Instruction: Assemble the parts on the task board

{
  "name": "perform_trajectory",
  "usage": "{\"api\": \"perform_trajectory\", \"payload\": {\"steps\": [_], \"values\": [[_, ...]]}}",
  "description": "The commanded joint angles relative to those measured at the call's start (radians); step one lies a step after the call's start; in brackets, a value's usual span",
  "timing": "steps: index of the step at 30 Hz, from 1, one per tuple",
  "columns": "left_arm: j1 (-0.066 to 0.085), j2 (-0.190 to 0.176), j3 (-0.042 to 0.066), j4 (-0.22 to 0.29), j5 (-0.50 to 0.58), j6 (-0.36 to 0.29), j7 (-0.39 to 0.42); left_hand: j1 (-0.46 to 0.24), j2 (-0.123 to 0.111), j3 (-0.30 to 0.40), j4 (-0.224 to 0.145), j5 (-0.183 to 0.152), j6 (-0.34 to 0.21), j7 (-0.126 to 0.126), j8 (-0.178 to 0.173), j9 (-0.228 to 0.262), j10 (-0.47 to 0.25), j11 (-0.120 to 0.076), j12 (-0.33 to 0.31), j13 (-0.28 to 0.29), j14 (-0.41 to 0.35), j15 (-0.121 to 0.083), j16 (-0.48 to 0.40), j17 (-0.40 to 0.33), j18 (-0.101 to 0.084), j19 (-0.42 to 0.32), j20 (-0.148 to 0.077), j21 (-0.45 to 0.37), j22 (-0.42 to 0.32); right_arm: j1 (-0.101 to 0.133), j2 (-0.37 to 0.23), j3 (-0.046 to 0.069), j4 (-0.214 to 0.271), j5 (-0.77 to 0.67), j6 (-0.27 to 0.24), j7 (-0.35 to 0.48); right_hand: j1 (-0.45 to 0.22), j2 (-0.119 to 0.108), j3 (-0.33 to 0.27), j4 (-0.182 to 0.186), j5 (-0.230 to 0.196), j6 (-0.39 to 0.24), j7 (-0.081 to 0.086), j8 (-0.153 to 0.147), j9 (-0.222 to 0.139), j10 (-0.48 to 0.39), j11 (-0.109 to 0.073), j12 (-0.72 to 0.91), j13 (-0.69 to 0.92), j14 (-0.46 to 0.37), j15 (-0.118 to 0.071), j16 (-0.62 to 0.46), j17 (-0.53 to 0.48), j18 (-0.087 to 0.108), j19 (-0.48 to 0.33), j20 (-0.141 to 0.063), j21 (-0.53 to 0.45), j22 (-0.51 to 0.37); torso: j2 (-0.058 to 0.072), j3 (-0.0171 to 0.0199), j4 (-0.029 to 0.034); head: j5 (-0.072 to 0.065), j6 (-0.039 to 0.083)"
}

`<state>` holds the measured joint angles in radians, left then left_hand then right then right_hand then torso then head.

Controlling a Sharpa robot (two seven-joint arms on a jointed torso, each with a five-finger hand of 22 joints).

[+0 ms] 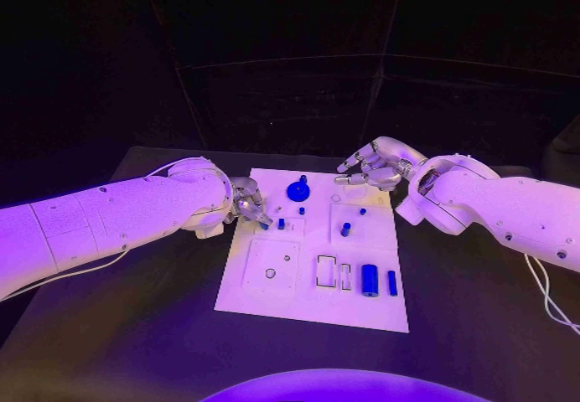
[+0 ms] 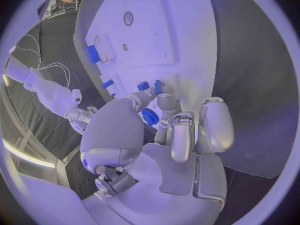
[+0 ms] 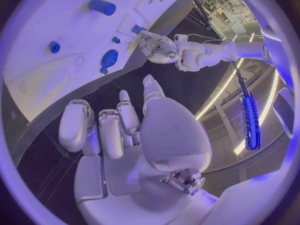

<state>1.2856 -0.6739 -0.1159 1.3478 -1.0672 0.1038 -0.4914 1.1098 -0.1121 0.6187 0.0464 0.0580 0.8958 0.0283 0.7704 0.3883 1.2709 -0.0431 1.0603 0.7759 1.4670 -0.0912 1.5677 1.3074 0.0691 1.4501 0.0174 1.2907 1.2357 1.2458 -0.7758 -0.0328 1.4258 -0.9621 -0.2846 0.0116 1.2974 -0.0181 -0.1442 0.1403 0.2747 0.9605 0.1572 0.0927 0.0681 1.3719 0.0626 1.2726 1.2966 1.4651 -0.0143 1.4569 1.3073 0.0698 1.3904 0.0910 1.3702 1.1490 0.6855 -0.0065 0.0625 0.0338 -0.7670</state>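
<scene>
The white task board (image 1: 317,251) lies in the middle of the black desk (image 1: 121,335), with small blue parts on it: a round gear (image 1: 297,192) at the far end and a cylinder (image 1: 369,280) near the right edge. The left hand (image 1: 248,205) rests at the board's left edge, its fingers (image 2: 181,130) curled together around a small blue part (image 2: 150,117). The right hand (image 1: 377,166) hovers over the board's far right corner, fingers (image 3: 109,132) loosely apart and holding nothing.

Violet light washes the scene; the room behind is nearly black. The white task board (image 1: 317,276) glows brightest, with soft glare, while the dark worktop (image 1: 121,335) swallows shadows. Both wrist views bend straight edges strongly toward their rims, where bright light strips flare.
</scene>
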Motion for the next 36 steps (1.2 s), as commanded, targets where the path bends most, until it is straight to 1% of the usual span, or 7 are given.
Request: {"api": "perform_trajectory", "payload": {"steps": [1, 9, 13, 17, 23, 28, 36], "values": [[-0.004, -0.004, -0.003, 0.007, -0.007, -0.023, -0.005, 0.02, 0.03, 0.056, -0.052, 0.002, 0.005, -0.001, 0.007, 0.0, 0.008, 0.0, 0.004, 0.002, 0.104, -0.008, 0.003, 0.263, 0.007, 0.007, -0.005, 0.007, 0.003, 0.002, 0.0, 0.001, 0.002, -0.001, 0.003, 0.005, -0.003, 0.01, -0.006, 0.001, 0.004, 0.001, -0.008, 0.007, 0.002, -0.005, 0.0, -0.004, -0.001, 0.058, 0.0, -0.003, 0.046, 0.014, -0.01, 0.0, -0.007, -0.001, 0.0, -0.0006, -0.0003, 0.0, 0.001], [-0.004, -0.025, -0.003, 0.038, -0.007, -0.104, 0.025, 0.025, 0.036, 0.065, -0.057, 0.002, 0.007, -0.001, 0.009, 0.0, 0.012, 0.0, 0.005, 0.004, 0.104, -0.008, 0.003, 0.263, 0.006, 0.009, -0.006, 0.011, 0.009, 0.002, -0.001, 0.001, 0.001, -0.001, 0.002, 0.006, -0.003, 0.01, -0.006, 0.001, 0.004, 0.001, -0.008, 0.007, 0.002, -0.005, 0.0, -0.004, -0.001, 0.058, 0.0, -0.003, 0.046, 0.014, -0.01, 0.0, -0.007, -0.001, 0.0, -0.001, 0.0007, -0.003, -0.002], [-0.005, -0.033, -0.003, 0.052, -0.007, -0.142, 0.035, 0.025, 0.038, 0.067, -0.058, 0.002, 0.008, -0.001, 0.01, 0.0, 0.013, 0.0, 0.005, 0.003, 0.104, -0.008, 0.003, 0.263, 0.006, 0.009, -0.006, 0.011, 0.009, 0.002, -0.001, 0.001, 0.001, -0.001, 0.002, 0.006, -0.003, 0.01, -0.006, 0.001, 0.004, 0.001, -0.008, 0.007, 0.002, -0.005, 0.0, -0.004, -0.001, 0.058, 0.0, -0.003, 0.046, 0.014, -0.01, 0.0, -0.007, -0.001, 0.0, 0.0, 0.0006, 0.001, -0.003], [-0.007, -0.042, -0.003, 0.066, -0.008, -0.173, 0.039, 0.025, 0.04, 0.068, -0.057, 0.001, 0.008, 0.0, 0.011, 0.0, 0.013, 0.0, 0.005, 0.002, 0.104, -0.008, 0.003, 0.263, 0.005, 0.01, -0.006, 0.012, 0.01, 0.002, -0.001, 0.001, 0.0, -0.001, 0.001, 0.007, -0.003, 0.01, -0.006, 0.001, 0.004, 0.001, -0.008, 0.007, 0.002, -0.005, 0.0, -0.004, -0.001, 0.058, 0.0, -0.003, 0.046, 0.014, -0.01, 0.0, -0.007, -0.001, 0.0, -0.0003, 0.0007, 0.002, -0.004], [-0.013, -0.048, -0.003, 0.072, -0.02, -0.188, 0.033, 0.024, 0.041, 0.069, -0.057, 0.0, 0.009, 0.0, 0.011, 0.0, 0.014, 0.0, 0.005, 0.002, 0.104, -0.008, 0.003, 0.263, 0.005, 0.01, -0.006, 0.013, 0.011, 0.002, -0.001, 0.001, 0.0, -0.001, 0.001, 0.007, -0.003, 0.01, -0.006, 0.001, 0.004, 0.001, -0.008, 0.007, 0.002, -0.005, 0.0, -0.004, -0.001, 0.058, 0.0, -0.003, 0.046, 0.014, -0.01, 0.0, -0.007, -0.001, 0.0, -0.0004, 0.0005, 0.003, -0.006], [-0.023, -0.047, -0.003, 0.068, -0.034, -0.194, 0.026, 0.024, 0.041, 0.069, -0.057, 0.0, 0.009, 0.0, 0.012, 0.0, 0.014, 0.0, 0.005, 0.002, 0.104, -0.008, 0.003, 0.263, 0.005, 0.011, -0.006, 0.015, 0.013, 0.002, -0.001, 0.001, -0.001, -0.001, 0.001, 0.007, -0.004, 0.011, -0.008, 0.001, 0.004, 0.001, -0.009, 0.007, 0.002, -0.005, 0.0, -0.004, -0.001, 0.058, 0.0, -0.004, 0.045, 0.014, -0.01, 0.0, -0.007, -0.001, 0.0, -0.0008, 0.0007, 0.003, -0.007], [-0.033, -0.043, -0.004, 0.057, -0.058, -0.184, 0.017, 0.024, 0.042, 0.07, -0.057, 0.0, 0.009, 0.0, 0.012, 0.0, 0.015, 0.0, 0.005, 0.002, 0.104, -0.008, 0.003, 0.263, 0.004, 0.012, -0.006, 0.016, 0.015, 0.002, -0.001, 0.001, -0.001, -0.001, 0.002, 0.007, -0.004, 0.011, -0.008, 0.001, 0.004, 0.001, -0.009, 0.007, 0.002, -0.005, 0.0, -0.004, -0.001, 0.058, 0.0, -0.004, 0.045, 0.014, -0.01, 0.0, -0.007, -0.001, 0.0, -0.0007, -0.0007, 0.003, -0.008]]}}
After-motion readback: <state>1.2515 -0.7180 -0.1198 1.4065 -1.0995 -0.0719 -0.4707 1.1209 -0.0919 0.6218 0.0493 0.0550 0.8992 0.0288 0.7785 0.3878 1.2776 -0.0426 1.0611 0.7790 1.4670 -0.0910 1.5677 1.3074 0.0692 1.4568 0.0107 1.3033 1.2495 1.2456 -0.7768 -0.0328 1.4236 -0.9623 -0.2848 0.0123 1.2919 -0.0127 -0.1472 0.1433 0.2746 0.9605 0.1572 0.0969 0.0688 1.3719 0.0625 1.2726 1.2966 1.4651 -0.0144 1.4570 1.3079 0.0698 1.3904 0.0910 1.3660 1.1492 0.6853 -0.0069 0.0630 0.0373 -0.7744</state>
